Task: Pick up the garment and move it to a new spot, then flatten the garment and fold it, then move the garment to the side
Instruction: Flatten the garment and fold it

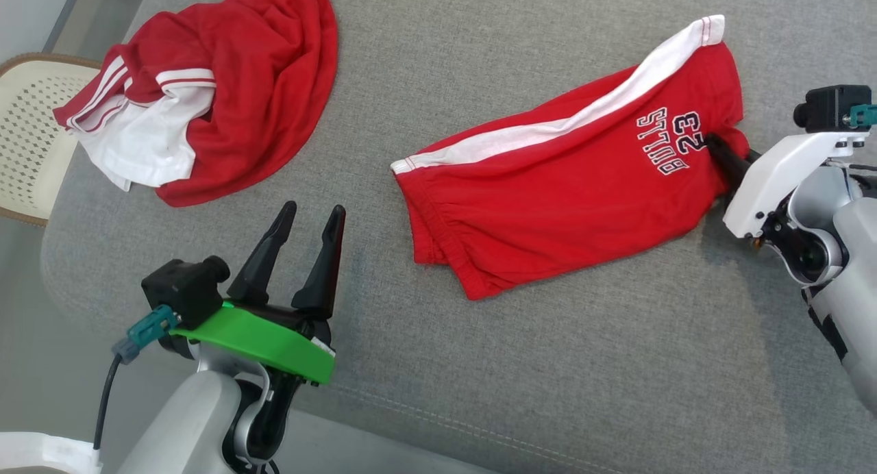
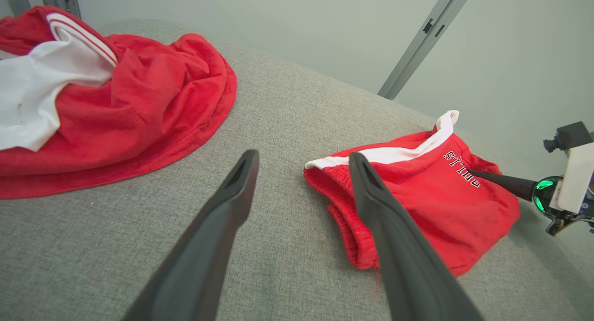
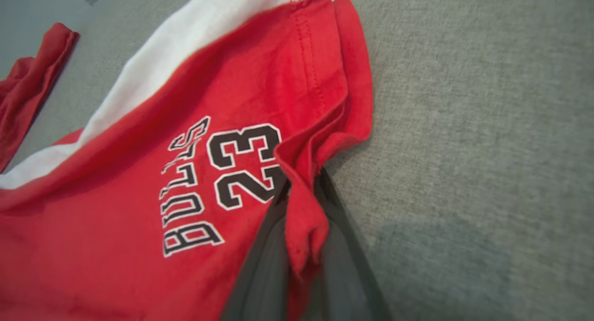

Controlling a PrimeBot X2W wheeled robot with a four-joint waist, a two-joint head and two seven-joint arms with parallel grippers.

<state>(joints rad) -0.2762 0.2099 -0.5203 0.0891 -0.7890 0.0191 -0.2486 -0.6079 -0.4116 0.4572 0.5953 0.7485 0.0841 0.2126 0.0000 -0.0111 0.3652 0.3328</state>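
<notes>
The garment (image 1: 569,186) is a pair of red shorts with a white side stripe and "BULLS 23" printed in black, lying mostly flat on the grey cushion (image 1: 521,364). My right gripper (image 1: 716,145) comes in from the right and is shut on a pinched fold of the hem beside the number. In the right wrist view the red cloth (image 3: 139,172) bunches between the two dark fingers of that gripper (image 3: 304,184). My left gripper (image 1: 313,210) hovers open over bare cushion, left of the shorts and touching nothing. The left wrist view has the shorts (image 2: 417,195) ahead-right of the open left gripper (image 2: 302,156).
A second red and white garment (image 1: 240,83) lies crumpled at the far left of the cushion, also visible as a heap (image 2: 116,103) in the left wrist view. A woven cream chair (image 1: 27,118) stands beyond the cushion's left edge. Bare cushion lies in front of the shorts.
</notes>
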